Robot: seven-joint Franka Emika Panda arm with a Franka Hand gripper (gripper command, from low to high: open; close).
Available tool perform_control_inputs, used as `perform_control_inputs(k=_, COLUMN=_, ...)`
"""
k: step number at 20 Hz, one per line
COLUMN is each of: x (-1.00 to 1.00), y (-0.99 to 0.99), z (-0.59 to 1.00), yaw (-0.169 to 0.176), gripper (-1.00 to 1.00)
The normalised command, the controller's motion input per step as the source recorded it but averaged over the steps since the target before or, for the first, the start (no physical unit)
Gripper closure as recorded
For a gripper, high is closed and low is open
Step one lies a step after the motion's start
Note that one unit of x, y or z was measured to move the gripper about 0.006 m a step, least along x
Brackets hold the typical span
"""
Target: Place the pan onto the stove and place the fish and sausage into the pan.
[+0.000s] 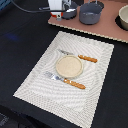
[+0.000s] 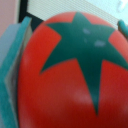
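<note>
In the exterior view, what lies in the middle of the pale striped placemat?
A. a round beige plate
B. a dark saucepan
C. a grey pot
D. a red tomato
A: the round beige plate sits at the middle of the placemat, with orange-handled cutlery on two opposite sides of it.

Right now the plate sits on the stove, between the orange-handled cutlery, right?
Not quite. The exterior view shows the beige plate on the striped placemat, not on the stove. It does sit between the orange-handled cutlery.
</note>
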Motion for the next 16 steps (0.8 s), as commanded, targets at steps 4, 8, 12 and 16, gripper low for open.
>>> perform_control_inputs(k=4, x=0.03, y=0.97, z=-0.06, yaw=0.0, gripper=1.0)
perform_control_inputs(k=8, x=0.07, y=0.99, z=0.0, yaw=0.0, gripper=1.0)
perform_control_inputs(k=12, x=0.15, y=0.99, z=0.06, yaw=0.0, gripper=1.0)
perform_control_inputs(k=16, x=0.21, y=0.88, z=0.0, yaw=0.0, gripper=1.0)
